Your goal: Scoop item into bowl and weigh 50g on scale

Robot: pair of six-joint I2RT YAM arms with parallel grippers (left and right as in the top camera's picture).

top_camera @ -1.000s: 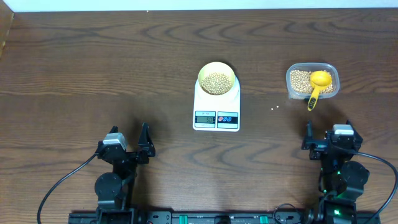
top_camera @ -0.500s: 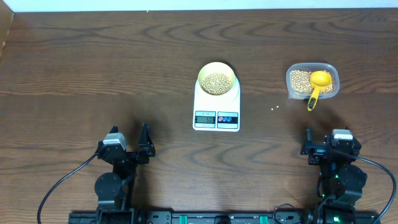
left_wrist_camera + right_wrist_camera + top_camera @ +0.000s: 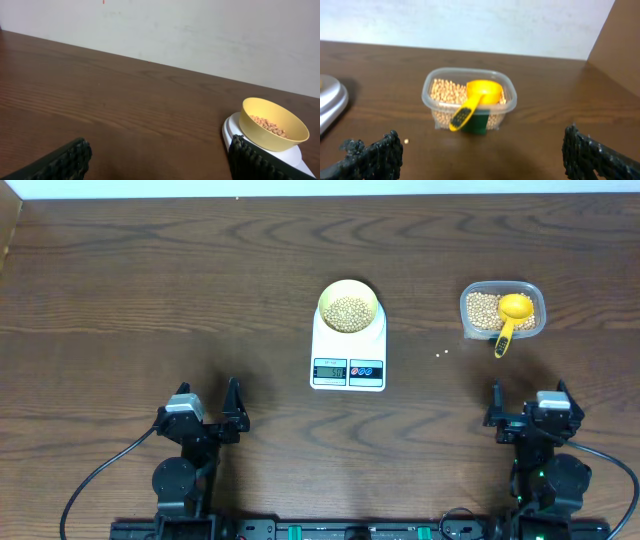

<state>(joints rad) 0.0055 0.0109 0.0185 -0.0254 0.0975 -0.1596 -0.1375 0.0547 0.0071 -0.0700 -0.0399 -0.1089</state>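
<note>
Right gripper [image 3: 528,394] has drawn back, fingers [image 3: 495,400] apart.

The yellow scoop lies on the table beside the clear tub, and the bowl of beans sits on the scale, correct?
No. The scoop rests inside the tub on the beans, its handle poking over the rim, not on the table; the right wrist view shows this. The bowl of beans does sit on the scale.
</note>
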